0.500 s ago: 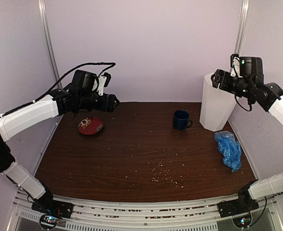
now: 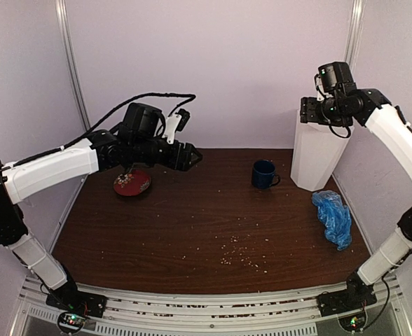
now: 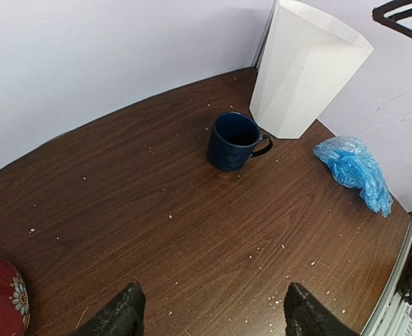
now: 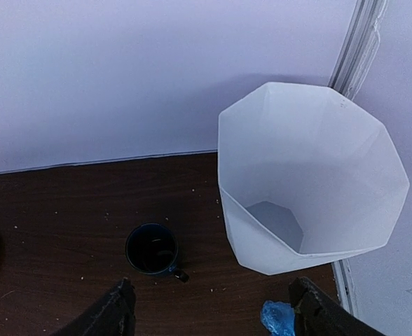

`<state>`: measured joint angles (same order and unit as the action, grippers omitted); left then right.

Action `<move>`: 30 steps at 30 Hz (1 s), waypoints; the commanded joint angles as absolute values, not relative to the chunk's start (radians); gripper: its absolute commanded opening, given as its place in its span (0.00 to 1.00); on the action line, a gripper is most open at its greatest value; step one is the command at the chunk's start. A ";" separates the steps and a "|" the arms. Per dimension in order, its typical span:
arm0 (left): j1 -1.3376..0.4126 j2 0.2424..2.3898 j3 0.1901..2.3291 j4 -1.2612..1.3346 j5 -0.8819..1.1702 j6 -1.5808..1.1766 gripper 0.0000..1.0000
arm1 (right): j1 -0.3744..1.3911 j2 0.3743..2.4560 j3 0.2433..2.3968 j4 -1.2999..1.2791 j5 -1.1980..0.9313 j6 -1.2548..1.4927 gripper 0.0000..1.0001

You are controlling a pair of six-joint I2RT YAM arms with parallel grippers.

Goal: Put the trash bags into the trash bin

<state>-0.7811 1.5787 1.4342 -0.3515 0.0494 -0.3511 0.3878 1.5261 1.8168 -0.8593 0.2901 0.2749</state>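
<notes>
left pincer (image 3: 209,315) spread, empty, high over worktop (image 2: 192,224) | right pincer (image 4: 213,308) spread, empty, above trash bin (image 4: 311,196) | trash bag (image 2: 332,217) crumpled at bin's 5 o'clock

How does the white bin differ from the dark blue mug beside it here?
The white bin is tall, faceted and tapers to a narrower base; the dark blue mug is short and round, with a handle. The bin stands in the far right corner; the mug stands apart, to its left. Both are upright, open-topped, on the table.
</notes>
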 commanded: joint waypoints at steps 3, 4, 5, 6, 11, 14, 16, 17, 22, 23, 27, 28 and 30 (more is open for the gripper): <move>-0.785 1.556 1.404 -0.291 0.077 -0.378 0.70 | 0.379 1.647 1.953 -0.962 0.356 0.260 0.76; -0.787 1.551 1.398 -0.290 0.076 -0.383 0.71 | 0.372 1.665 1.967 -0.962 0.353 0.260 0.76; -0.787 1.546 1.391 -0.289 0.079 -0.388 0.71 | 0.364 1.682 1.984 -0.961 0.351 0.261 0.76; -0.789 1.542 1.383 -0.289 0.080 -0.393 0.71 | 0.356 1.700 2.002 -0.963 0.349 0.263 0.75; -0.794 1.511 1.344 -0.289 0.079 -0.403 0.71 | 0.322 1.771 2.065 -0.956 0.327 0.259 0.71; -0.795 1.487 1.317 -0.289 0.075 -0.404 0.71 | 0.301 1.798 2.075 -0.947 0.297 0.258 0.67; -0.795 1.474 1.301 -0.290 0.070 -0.403 0.71 | 0.291 1.812 2.076 -0.947 0.290 0.256 0.66; -0.795 1.469 1.292 -0.289 0.066 -0.403 0.71 | 0.285 1.816 2.077 -0.946 0.282 0.255 0.63; -0.795 1.453 1.270 -0.290 0.059 -0.407 0.72 | 0.268 1.831 2.071 -0.945 0.250 0.247 0.52; -0.795 1.452 1.267 -0.289 0.060 -0.408 0.72 | 0.265 1.835 2.071 -0.945 0.242 0.245 0.49; -0.795 1.453 1.262 -0.289 0.071 -0.415 0.72 | 0.254 1.850 2.071 -0.948 0.213 0.246 0.41; -0.795 1.453 1.261 -0.290 0.073 -0.418 0.72 | 0.252 1.853 2.072 -0.949 0.205 0.245 0.39; -0.795 1.450 1.255 -0.289 0.073 -0.423 0.72 | 0.250 1.857 2.072 -0.951 0.198 0.245 0.37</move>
<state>-0.7895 1.4734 1.2694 -0.3294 0.0658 -0.4042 0.2615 1.8343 2.0510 -0.9398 0.2298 0.2539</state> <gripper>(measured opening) 0.717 0.385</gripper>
